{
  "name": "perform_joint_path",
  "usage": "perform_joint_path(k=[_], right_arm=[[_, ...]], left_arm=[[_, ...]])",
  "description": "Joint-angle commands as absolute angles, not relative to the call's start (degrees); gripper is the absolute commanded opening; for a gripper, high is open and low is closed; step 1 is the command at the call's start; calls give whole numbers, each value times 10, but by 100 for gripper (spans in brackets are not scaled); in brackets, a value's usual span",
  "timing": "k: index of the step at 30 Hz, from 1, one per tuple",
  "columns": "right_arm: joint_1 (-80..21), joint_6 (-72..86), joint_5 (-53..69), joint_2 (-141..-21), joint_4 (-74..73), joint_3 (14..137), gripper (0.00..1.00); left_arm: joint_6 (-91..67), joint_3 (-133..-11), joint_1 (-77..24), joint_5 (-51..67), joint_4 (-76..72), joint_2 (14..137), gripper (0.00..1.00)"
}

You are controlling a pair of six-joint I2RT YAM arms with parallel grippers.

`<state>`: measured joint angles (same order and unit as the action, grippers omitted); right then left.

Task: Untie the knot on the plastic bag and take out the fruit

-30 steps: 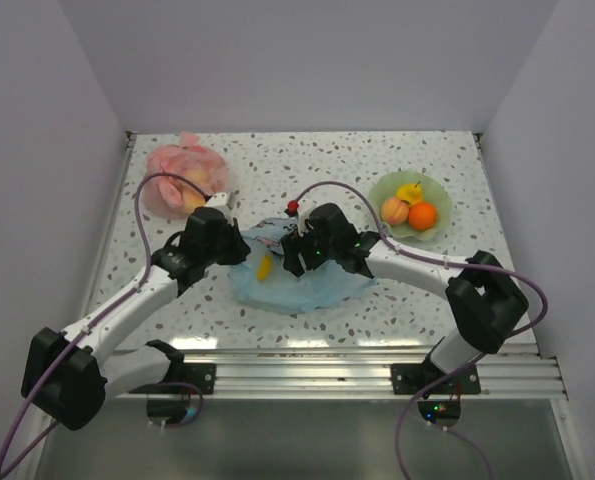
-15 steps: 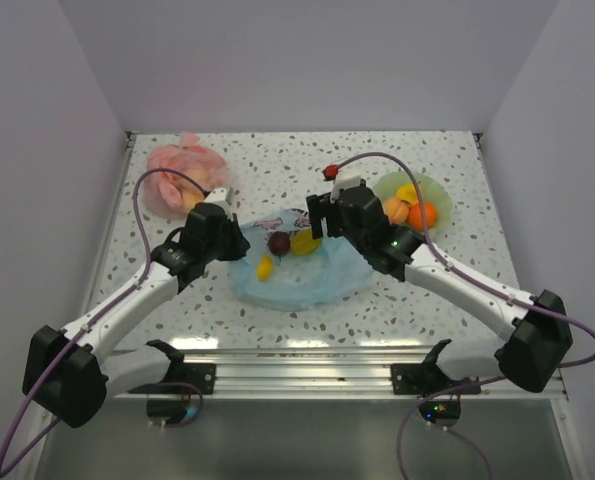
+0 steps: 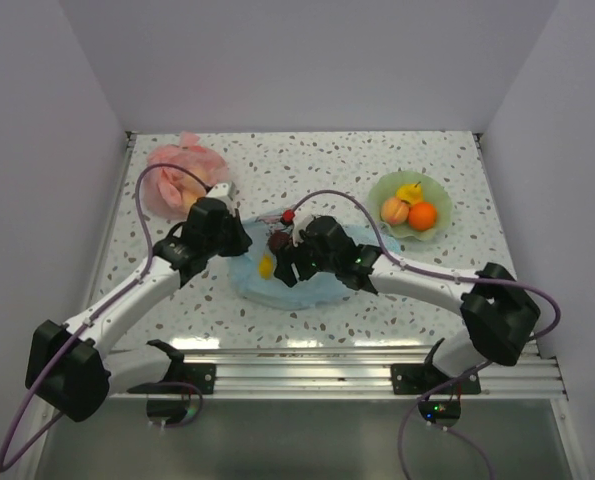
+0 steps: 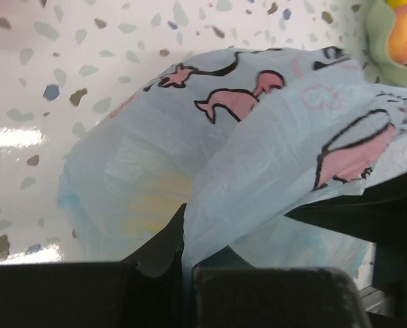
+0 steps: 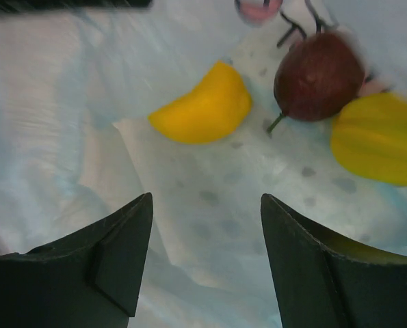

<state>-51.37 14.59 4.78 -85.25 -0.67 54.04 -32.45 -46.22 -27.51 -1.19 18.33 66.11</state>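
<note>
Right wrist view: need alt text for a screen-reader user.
The open right claw hovers over the light-blue plastic bag, nothing between its fingers. Ahead on the plastic lie a yellow fruit, a dark purple fruit and a yellow-green fruit.

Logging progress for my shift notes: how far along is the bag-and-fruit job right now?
Done: the plastic bag lies opened, no knot visible, and three fruits sit on the green plate. In hand: the left end effector pinches the bag's edge, and the right end effector hovers open over its inside. Left: the yellow fruit, dark purple fruit and yellow-green fruit lie in the bag.
</note>
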Motion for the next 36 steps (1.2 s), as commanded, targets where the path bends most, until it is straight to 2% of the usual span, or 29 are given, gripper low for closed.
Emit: perform_joint_path(k=[1, 3, 5, 10, 15, 27, 36], right_arm=[[-510, 181, 63, -885, 89, 518, 68], [-508, 182, 46, -892, 114, 501, 68], [-504, 188, 33, -887, 130, 490, 70], [-503, 165, 22, -886, 115, 493, 76], [-503, 183, -11, -894, 140, 485, 85], [-505, 227, 8, -1015, 230, 561, 92], [-504, 383, -25, -1064, 306, 561, 99]], left_arm=[[-316, -542, -285, 34, 152, 679, 0], [-290, -590, -335, 3, 173, 692, 0], [-281, -610, -345, -28, 204, 692, 0], [-332, -499, -335, -8, 193, 676, 0], [-358, -448, -335, 10, 171, 657, 0], [-345, -518, -335, -70, 226, 664, 0], [-349, -553, -336, -30, 224, 671, 0]])
